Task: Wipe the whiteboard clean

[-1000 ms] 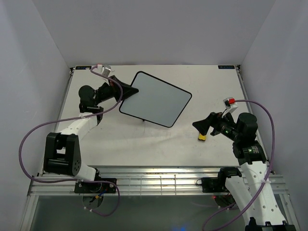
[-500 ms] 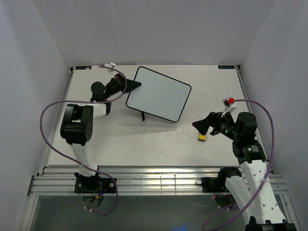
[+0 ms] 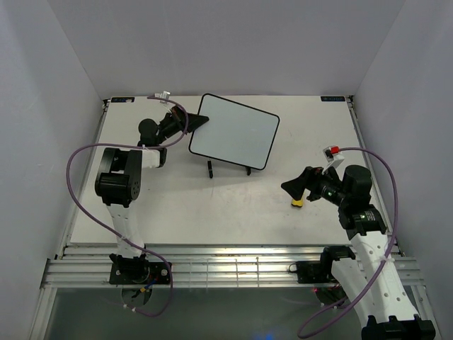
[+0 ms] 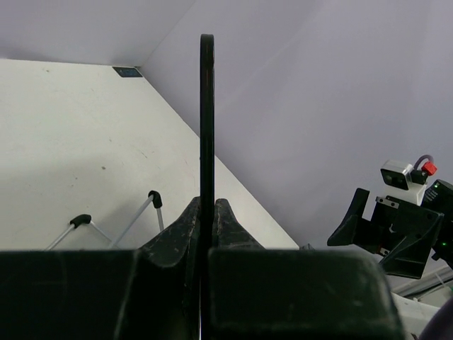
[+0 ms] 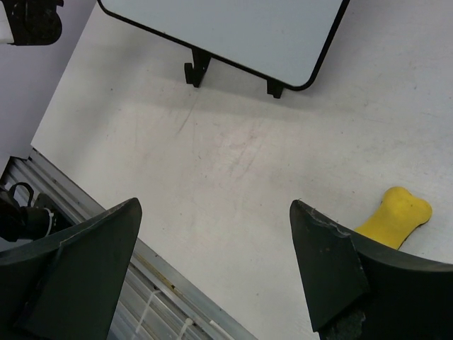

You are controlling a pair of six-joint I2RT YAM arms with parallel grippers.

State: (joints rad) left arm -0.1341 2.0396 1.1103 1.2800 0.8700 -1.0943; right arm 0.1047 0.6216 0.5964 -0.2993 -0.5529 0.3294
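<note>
Left fingers (image 4: 177,230) clamp the edge of the black-framed white whiteboard (image 3: 233,138); right fingers (image 5: 92,262) hang open above the yellow bone-shaped sponge (image 5: 393,216), ungrasped; wiping looks unstarted

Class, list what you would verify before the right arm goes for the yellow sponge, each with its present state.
1. Left end effector shut on the black-framed white rectangular whiteboard: ok.
2. Right end effector open: ok.
3. Yellow bone-shaped sponge lying free on the white table: ok.
4. Sponge between the right fingers: not ok, it lies off to one side.
5. Whiteboard seated on its thin silver wire stand: cannot tell.
</note>
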